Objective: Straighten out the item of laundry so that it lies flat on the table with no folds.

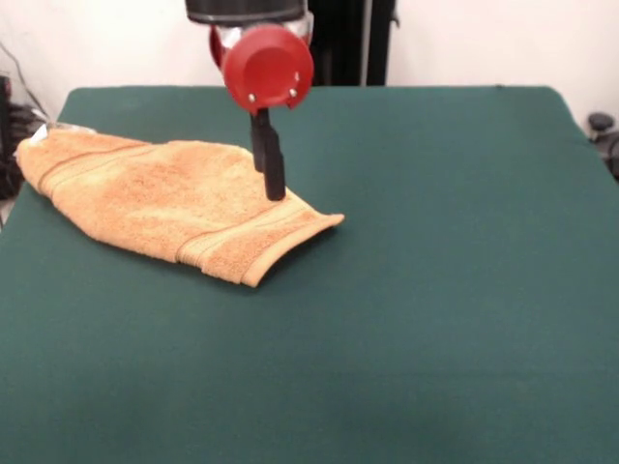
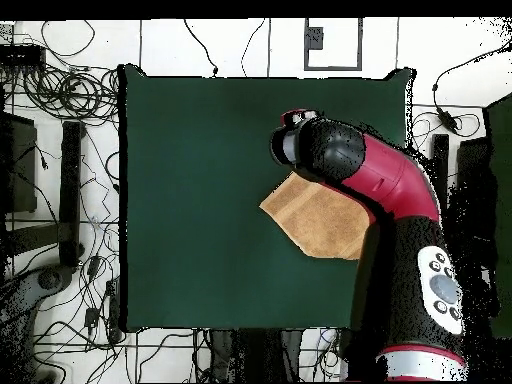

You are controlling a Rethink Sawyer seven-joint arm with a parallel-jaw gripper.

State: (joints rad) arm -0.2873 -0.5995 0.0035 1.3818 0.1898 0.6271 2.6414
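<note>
The orange-tan towel (image 1: 164, 198) lies folded over on the dark green table (image 1: 435, 290), in the far left part of the front view. One end reaches the table's left edge, where a small white tag (image 1: 37, 135) shows. A woven border band runs near its pointed right end. My gripper (image 1: 276, 193) comes down from the red wrist disc and its tip is in the air above the table, not touching the towel. In the overhead view the towel (image 2: 320, 220) lies partly under my arm (image 2: 380, 180) on the table (image 2: 200, 200). The gripper is hidden there.
Cables and gear lie on the floor around the table (image 2: 70, 100) in the overhead view. The robot's pedestal (image 2: 430, 300) stands at the table's bottom right there. A dark post (image 1: 338, 39) stands behind the table in the front view.
</note>
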